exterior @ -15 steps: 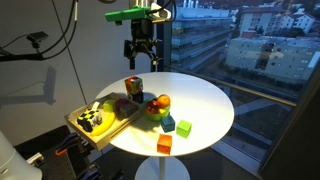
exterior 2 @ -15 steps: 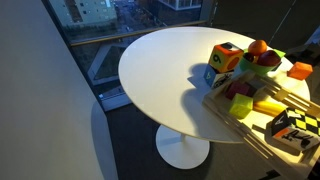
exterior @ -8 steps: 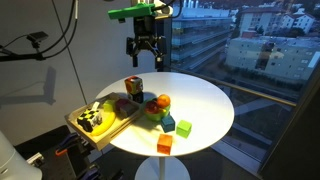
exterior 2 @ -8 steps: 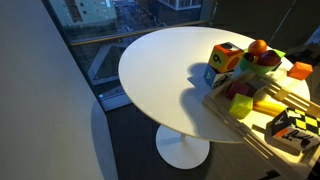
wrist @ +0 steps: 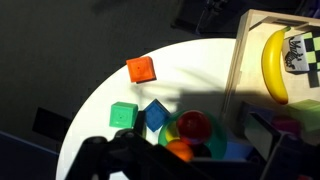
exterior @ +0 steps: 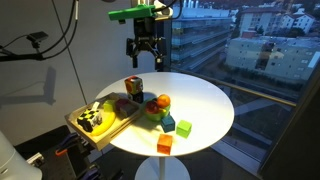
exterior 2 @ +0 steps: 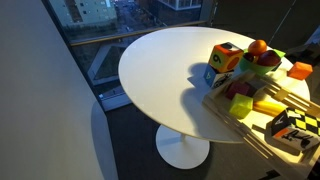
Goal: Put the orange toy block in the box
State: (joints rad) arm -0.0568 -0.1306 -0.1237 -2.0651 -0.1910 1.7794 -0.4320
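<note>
The orange toy block (exterior: 164, 144) lies on the round white table near its front edge, and shows in both exterior views (exterior 2: 300, 70). In the wrist view it (wrist: 141, 69) sits apart from the other toys. The box (exterior: 82, 125) is a light-wood tray at the table's side, holding colourful toys. It also shows in an exterior view (exterior 2: 256, 138) and the wrist view (wrist: 246, 50). My gripper (exterior: 143, 62) hangs high above the far side of the table, open and empty. Its dark fingers frame the bottom of the wrist view (wrist: 185, 152).
A multicoloured cube (exterior: 133, 87), a bowl of toy (exterior: 158, 104) fruit, a blue cube and a green cube (exterior: 184, 127) stand farther back than the orange block. A yellow banana toy (wrist: 275, 65) lies in the box. A window is behind the table.
My gripper has moved slightly sideways compared with one second ago. The toys have not moved.
</note>
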